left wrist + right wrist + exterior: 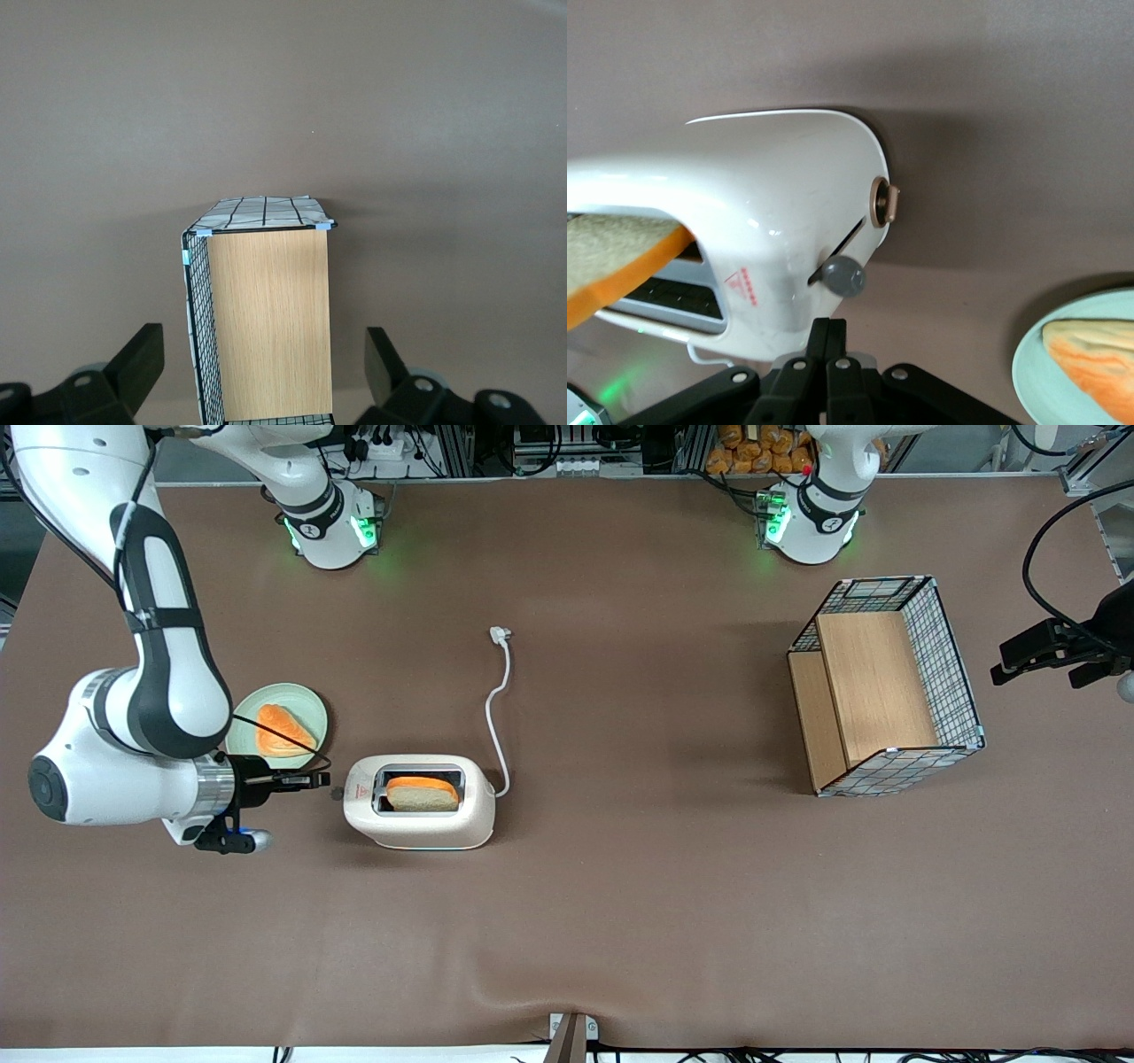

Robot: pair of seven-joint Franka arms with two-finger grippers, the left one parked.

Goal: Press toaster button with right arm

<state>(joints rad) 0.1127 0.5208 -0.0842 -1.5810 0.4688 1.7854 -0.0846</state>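
Observation:
The cream-white toaster [421,802] stands on the brown table with a slice of bread [423,793] in its slot and a white cord [498,708] running away from the front camera. It also shows in the right wrist view [771,230]. Its small round grey button [844,277] sits on the end face in a slanted slit; in the front view the button [337,793] is just off that end. My right gripper [321,781] is shut and empty, level with the button, fingertips [829,326] just short of it.
A pale green plate [306,704] with a slice of orange-crusted bread [282,731] lies just beside the right arm, farther from the front camera than the gripper. A wire basket with wooden panels [886,686] stands toward the parked arm's end of the table.

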